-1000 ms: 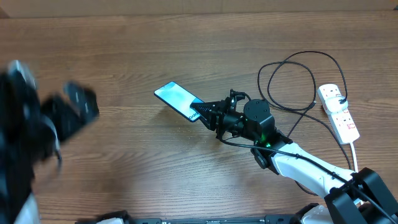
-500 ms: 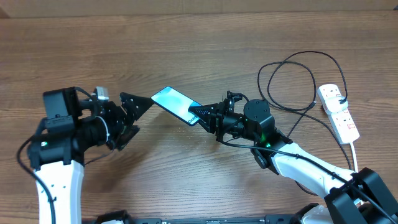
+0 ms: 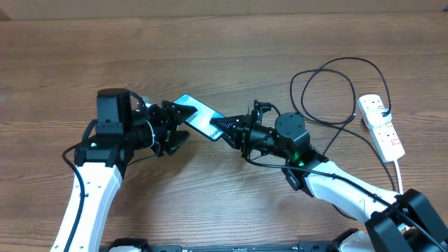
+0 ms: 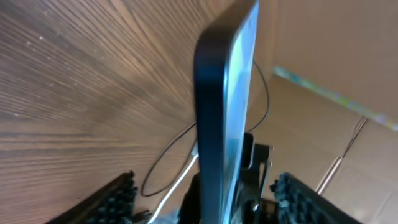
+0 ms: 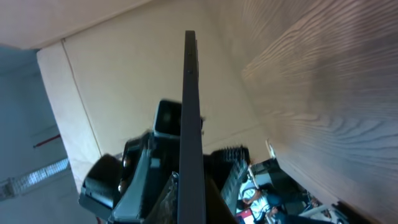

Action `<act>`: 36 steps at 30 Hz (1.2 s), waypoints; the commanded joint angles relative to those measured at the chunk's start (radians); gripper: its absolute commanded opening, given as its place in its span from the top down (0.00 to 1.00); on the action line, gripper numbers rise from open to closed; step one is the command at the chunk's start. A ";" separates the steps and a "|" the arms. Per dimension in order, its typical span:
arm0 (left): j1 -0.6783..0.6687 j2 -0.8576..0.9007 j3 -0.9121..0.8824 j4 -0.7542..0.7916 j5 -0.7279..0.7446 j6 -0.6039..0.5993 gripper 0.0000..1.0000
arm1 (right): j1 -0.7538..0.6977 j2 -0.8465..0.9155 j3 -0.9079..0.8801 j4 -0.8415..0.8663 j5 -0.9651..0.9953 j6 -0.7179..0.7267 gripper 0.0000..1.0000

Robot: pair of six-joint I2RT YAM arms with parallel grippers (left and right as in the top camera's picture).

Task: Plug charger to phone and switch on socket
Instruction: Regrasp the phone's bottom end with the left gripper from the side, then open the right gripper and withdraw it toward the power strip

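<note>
The phone (image 3: 198, 112), its light blue screen up, is held tilted above the table. My right gripper (image 3: 222, 129) is shut on its right end; in the right wrist view the phone (image 5: 189, 112) stands edge-on between my right gripper's (image 5: 189, 202) fingers. My left gripper (image 3: 180, 126) is open at the phone's left end. In the left wrist view the phone (image 4: 221, 106) lies edge-on between the wide-apart fingers (image 4: 118, 199) of my left gripper (image 4: 208, 202), without touching them. The charger (image 3: 336, 87) loops in black coils at the right. The socket (image 3: 381, 126) lies at the far right.
The socket's thick white cord (image 3: 400, 171) runs toward the front edge beside my right arm (image 3: 336, 185). The black cable runs under that arm. Bare wood table (image 3: 210, 42) lies behind and in front of both grippers.
My left arm has swung in from the far left to the phone, and its open jaws now straddle the phone's left end. My right gripper keeps holding the phone, almost unmoved.
</note>
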 commanded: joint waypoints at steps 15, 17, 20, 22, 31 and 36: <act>-0.092 0.010 -0.009 0.132 -0.148 -0.163 0.89 | 0.033 -0.010 0.029 0.030 0.005 0.162 0.96; -0.096 0.010 -0.009 0.166 -0.140 -0.170 0.95 | 0.033 -0.010 0.029 0.030 0.007 0.162 0.96; -0.095 0.010 -0.009 0.204 -0.117 -0.207 0.96 | 0.033 -0.010 0.029 0.029 0.008 0.178 0.96; -0.091 0.010 -0.009 0.227 -0.111 -0.217 0.95 | 0.033 -0.010 0.029 0.029 0.008 0.180 0.96; -0.022 0.010 -0.009 0.240 -0.252 0.015 0.96 | 0.033 -0.010 0.029 -0.086 -0.005 0.099 0.32; 0.048 0.011 -0.009 0.226 -0.308 0.371 0.96 | 0.030 -0.010 0.029 -0.251 0.196 -0.349 0.00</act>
